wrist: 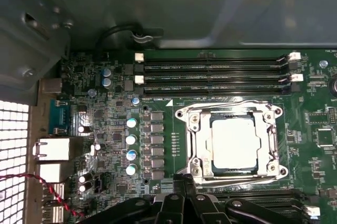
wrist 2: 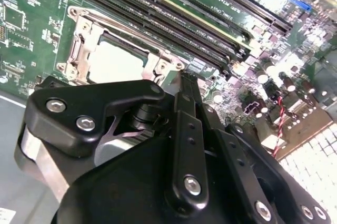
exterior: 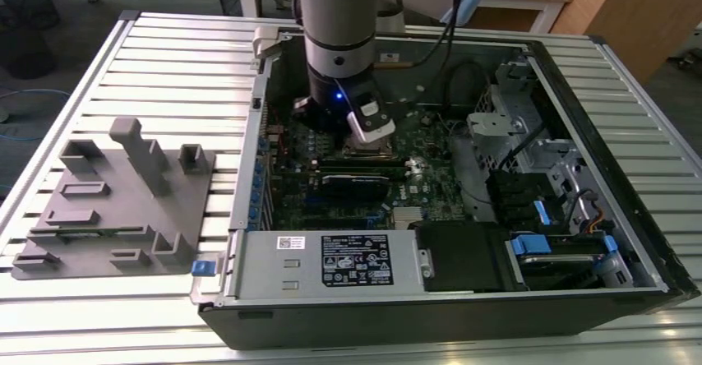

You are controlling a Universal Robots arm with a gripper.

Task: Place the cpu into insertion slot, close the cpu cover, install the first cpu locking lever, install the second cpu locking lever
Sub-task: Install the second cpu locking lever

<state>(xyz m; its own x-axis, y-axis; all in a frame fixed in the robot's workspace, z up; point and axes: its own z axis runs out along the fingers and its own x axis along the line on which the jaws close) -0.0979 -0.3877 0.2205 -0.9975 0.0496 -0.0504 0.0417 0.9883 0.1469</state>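
Note:
The cpu (wrist: 235,142) lies flat in the insertion slot (wrist: 275,145) on the green board, its pale metal top showing through the cutout of the cpu cover (wrist: 196,145). The cover lies down over it. In the second wrist view the same cpu (wrist 2: 113,61) and cover (wrist 2: 84,40) sit just beyond my black fingers (wrist 2: 185,124). My gripper (wrist: 181,179) is shut, its tips at the socket's corner where a thin wire lever (wrist: 237,183) runs along the frame's edge. In the exterior view the gripper (exterior: 369,131) hangs low over the socket inside the open case.
Long black memory slots (wrist: 210,71) run beside the socket. A row of capacitors (wrist: 131,145) and rear ports (wrist: 52,150) stand to one side. The case wall (exterior: 258,135), drive bays (exterior: 548,192) and power supply (exterior: 329,258) ring the board. A grey fixture (exterior: 110,200) sits on the table.

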